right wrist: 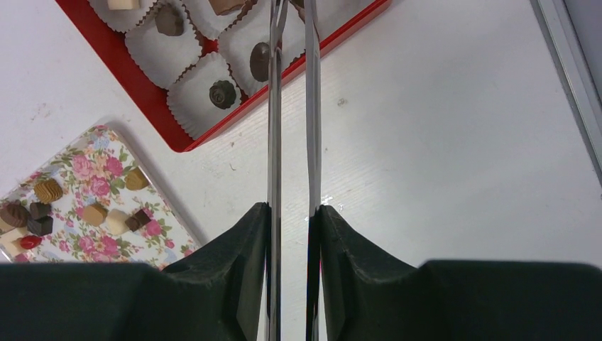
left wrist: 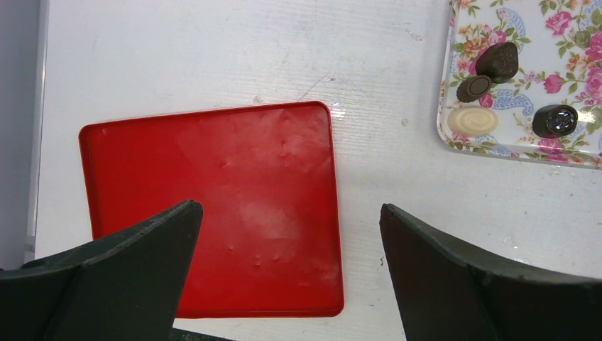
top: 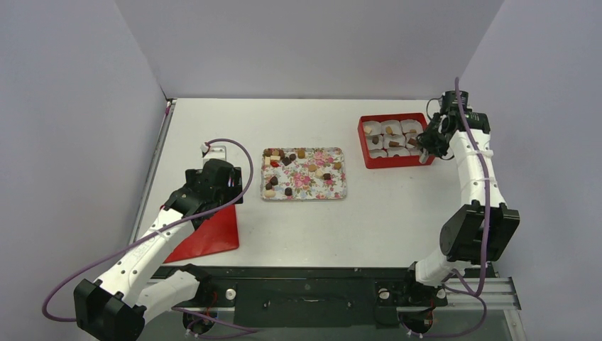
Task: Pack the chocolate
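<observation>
Firstly, chocolate [top: 312, 168]: most pieces are scattered on the flowered tray [top: 319, 186] at the middle of the desk [top: 397, 213]; others are seated singly in paper cups [top: 389, 128].
Paper cups: packed in rows inside the red box [top: 363, 145], which is set toward the desk's far right corner.
Right gripper [right wrist: 292, 209]: clamped narrowly on metal tweezers [right wrist: 274, 106], whose blades are extended over the box's cups; the tips cannot be seen.
Left gripper [left wrist: 287, 206]: spread wide, nothing held, poised above the red lid [left wrist: 234, 177].
Red lid: laid flat near the desk's left edge, beside the tray.
</observation>
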Controlling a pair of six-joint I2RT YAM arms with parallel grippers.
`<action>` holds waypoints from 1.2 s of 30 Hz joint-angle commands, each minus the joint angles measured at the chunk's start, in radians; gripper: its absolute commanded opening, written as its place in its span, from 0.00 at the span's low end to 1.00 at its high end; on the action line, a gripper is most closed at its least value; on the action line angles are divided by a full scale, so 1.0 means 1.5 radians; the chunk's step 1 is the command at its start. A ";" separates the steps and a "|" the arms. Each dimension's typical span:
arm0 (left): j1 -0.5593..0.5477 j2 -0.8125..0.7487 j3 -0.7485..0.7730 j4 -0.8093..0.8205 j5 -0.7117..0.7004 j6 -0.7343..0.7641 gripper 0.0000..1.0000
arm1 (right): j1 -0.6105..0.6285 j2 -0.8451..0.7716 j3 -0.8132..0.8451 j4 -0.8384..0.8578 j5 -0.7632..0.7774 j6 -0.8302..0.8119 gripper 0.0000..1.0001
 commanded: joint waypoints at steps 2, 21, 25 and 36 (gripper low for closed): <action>0.005 -0.010 0.009 0.015 0.002 0.003 0.97 | -0.019 0.016 0.000 0.028 -0.022 -0.012 0.27; 0.005 -0.010 0.009 0.015 0.003 0.004 0.96 | -0.058 0.042 -0.045 0.068 -0.026 -0.008 0.26; 0.005 -0.010 0.009 0.015 0.002 0.003 0.96 | -0.059 0.047 -0.047 0.071 -0.025 -0.006 0.26; 0.005 -0.011 0.009 0.015 0.002 0.004 0.96 | -0.064 0.047 -0.051 0.072 -0.023 -0.006 0.27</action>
